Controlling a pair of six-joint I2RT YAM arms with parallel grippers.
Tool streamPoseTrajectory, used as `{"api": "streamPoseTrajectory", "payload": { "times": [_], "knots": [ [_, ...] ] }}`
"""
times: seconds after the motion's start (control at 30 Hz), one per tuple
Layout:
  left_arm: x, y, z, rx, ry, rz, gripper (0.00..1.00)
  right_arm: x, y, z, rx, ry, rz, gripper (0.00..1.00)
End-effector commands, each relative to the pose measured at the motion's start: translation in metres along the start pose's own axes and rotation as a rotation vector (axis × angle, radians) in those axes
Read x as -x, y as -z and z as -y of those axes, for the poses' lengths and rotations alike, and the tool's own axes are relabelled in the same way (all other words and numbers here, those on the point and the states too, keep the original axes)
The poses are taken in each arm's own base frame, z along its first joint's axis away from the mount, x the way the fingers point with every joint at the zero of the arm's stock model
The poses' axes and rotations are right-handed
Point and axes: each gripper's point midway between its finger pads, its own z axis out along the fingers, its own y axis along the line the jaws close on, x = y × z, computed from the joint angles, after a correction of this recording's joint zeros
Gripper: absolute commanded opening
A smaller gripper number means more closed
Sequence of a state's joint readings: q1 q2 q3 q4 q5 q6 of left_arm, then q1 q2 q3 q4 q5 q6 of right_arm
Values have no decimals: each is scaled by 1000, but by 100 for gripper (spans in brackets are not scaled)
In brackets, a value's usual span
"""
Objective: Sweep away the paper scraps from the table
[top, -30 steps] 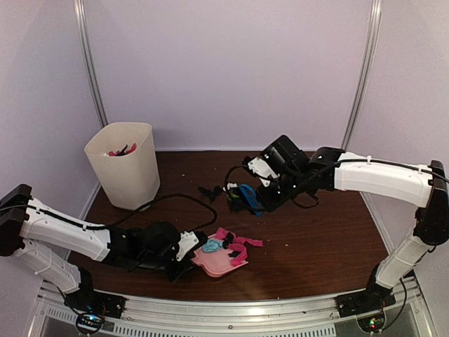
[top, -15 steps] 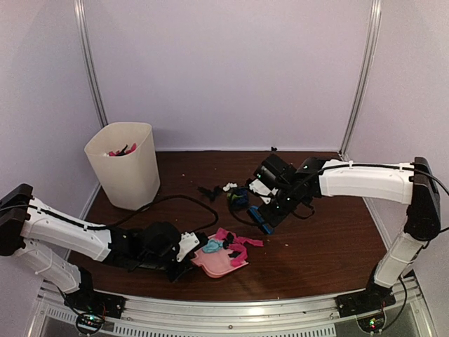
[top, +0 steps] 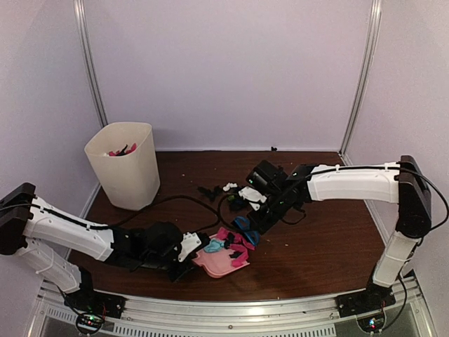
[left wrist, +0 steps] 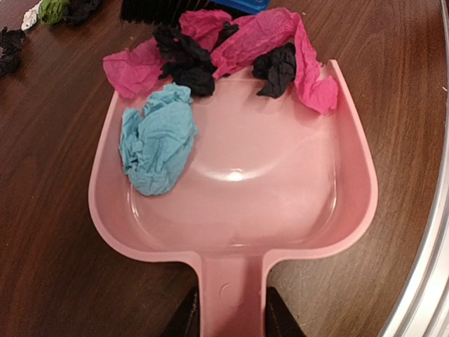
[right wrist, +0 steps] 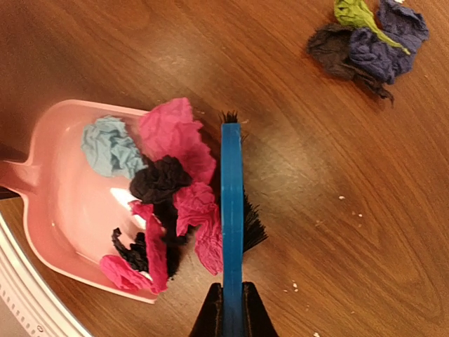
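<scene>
My right gripper [right wrist: 228, 309] is clamped shut on the handle of the blue hand brush [right wrist: 231, 196], one jaw flat against each side. The brush stands on its bristles on the table [right wrist: 365, 210], right at the open mouth of the pink dustpan [right wrist: 56, 210].

The paper scraps [right wrist: 179, 175] are bunched against the brush's left side and spill over the pan's lip. From my left gripper [left wrist: 230, 317], which pinches the pan's handle in a narrow hold with a finger on each side, I see them well. There is a light blue wad [left wrist: 158, 147], tightly crumpled, lying inside the pan by its left wall. The pink pieces [left wrist: 259, 38] are creased and partly unfolded, and they straddle the front edge. The black bits [left wrist: 277, 70] are small and knotted, mixed in among the pink.

Further out, more scraps lie loose on the bare wood, well apart from the pan. A green scrap [right wrist: 354, 12], a dark blue scrap [right wrist: 389, 45] and a black scrap [right wrist: 333, 53] touch one another in a clump.

In the overhead view the pan sits flat near the front rail [top: 245, 309]. A white scrap [top: 229, 187] lies beyond the clump. The bin [top: 130, 172] at the back left shows pink and black paper at its rim.
</scene>
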State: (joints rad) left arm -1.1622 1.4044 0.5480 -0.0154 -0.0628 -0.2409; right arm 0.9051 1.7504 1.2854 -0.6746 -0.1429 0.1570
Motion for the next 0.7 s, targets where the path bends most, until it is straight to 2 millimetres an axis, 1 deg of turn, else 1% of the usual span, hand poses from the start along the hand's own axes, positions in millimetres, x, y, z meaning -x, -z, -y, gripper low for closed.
{"api": "streamPoseTrajectory", "payload": {
  "times": [0.0,0.07,0.17,0.27,0.37,0.5,0.67],
  "knots": [
    [5,-4,4,-16,-24,1,0,-8,-11,-36,145,10,-44,0],
    [10,-5,4,-16,-28,24,0,-10,-11,-46,183,20,-49,0],
    [9,-7,3,-9,-32,22,0,-14,-8,-59,237,28,-57,0],
    [8,-9,3,-7,-39,25,0,-15,-4,-63,252,31,-58,0],
    [7,-11,3,-9,-49,31,0,-12,1,-64,257,25,-44,0],
    [12,-9,4,-16,-55,73,0,-5,8,-66,264,1,-19,0],
    [21,-4,3,-13,-53,137,0,1,15,-54,189,-39,-7,0]
  ]
}}
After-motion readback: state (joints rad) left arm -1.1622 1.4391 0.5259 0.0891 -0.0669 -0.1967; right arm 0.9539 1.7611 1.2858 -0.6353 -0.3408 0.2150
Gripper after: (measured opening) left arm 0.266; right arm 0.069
